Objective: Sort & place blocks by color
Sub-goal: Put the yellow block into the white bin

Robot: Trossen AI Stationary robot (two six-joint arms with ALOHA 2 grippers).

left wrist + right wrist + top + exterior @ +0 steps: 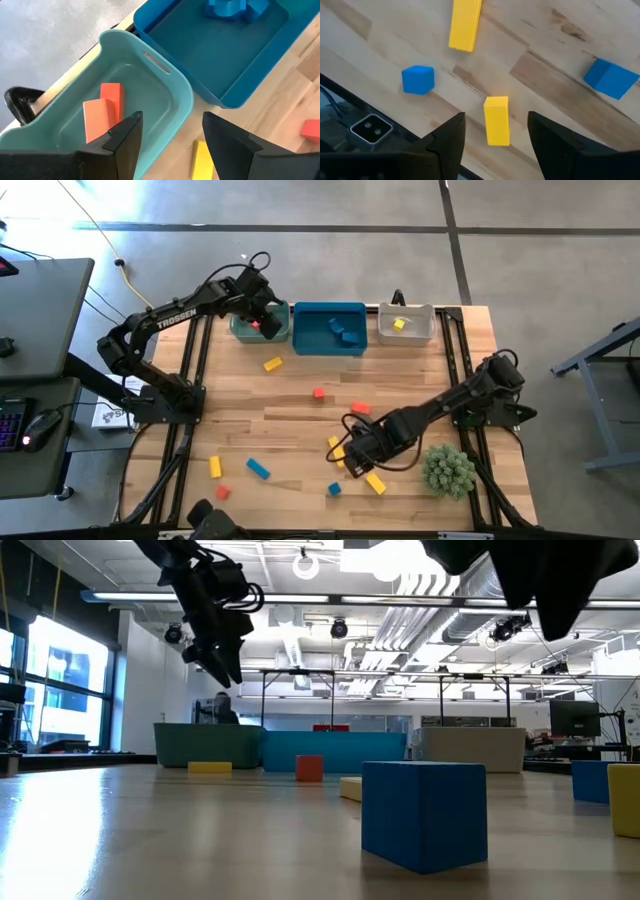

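A yellow block [496,121] lies just beneath the right gripper [496,131], its fingers apart.

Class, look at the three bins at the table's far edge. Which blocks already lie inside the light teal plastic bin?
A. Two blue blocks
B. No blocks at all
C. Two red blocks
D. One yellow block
C: the left wrist view shows two red blocks lying in the light teal plastic bin, below the open left gripper.

arms: two, black, jointed | marking: white "TROSSEN" on left arm [175,317] | cable: black loops | jaws: dark, angular
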